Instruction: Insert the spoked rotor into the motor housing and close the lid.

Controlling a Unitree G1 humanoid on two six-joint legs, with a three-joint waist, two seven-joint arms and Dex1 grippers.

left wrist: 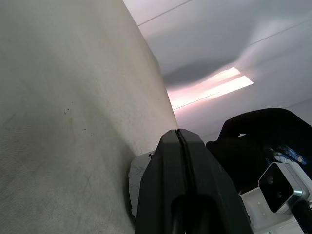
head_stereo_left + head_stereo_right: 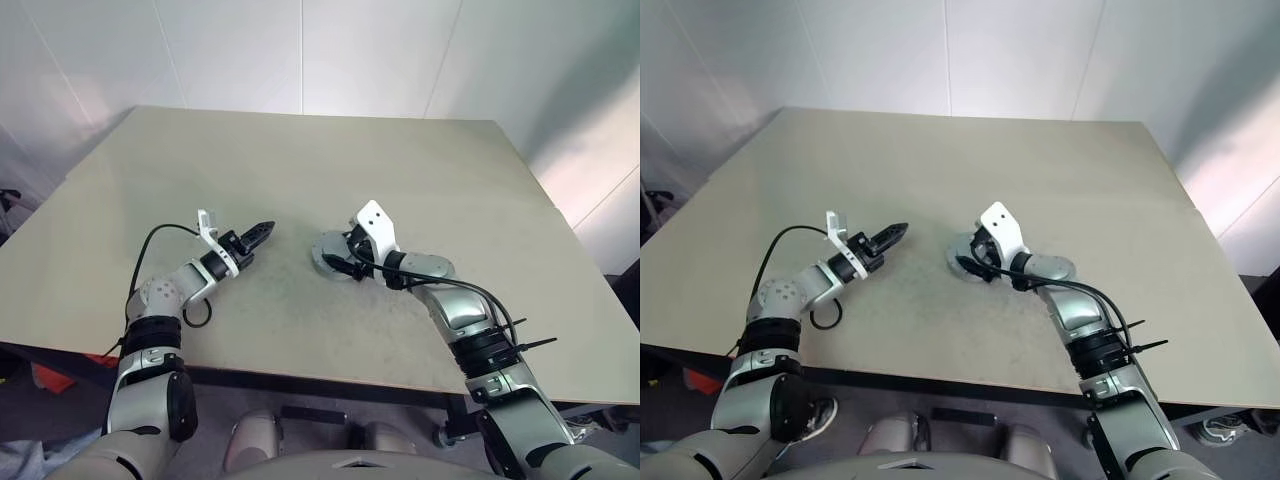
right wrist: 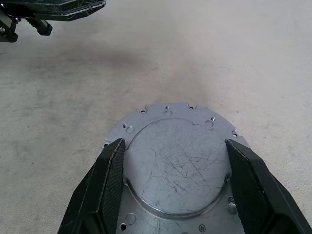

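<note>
Nearest, at centre-right of the table (image 2: 300, 150): right gripper (image 3: 174, 142) spread wide, reaching forward and to the left, angled slightly down over a grey metal disc (image 3: 170, 161). Black fingers (image 3: 109, 180) set either side of the disc's raised round centre, over its outer flange; impossible to tell whether pressing on it or merely flanking it. Lying flat on the tabletop, raised face up, round and so with no long axis. Bare metal, criss-crossed with fine scratches, small holes dotted around the flange. Not clear whether lid alone or lid seated on a housing.

Just to the left, apart from the disc: left gripper (image 2: 268, 229) clamped fully shut on nothing, held level above the surface, its dark tip aimed rightward at the disc.

Beneath both, a matt beige top, faintly scuffed and smudged. Beyond the far edge, pale wall panels (image 2: 300, 50).
</note>
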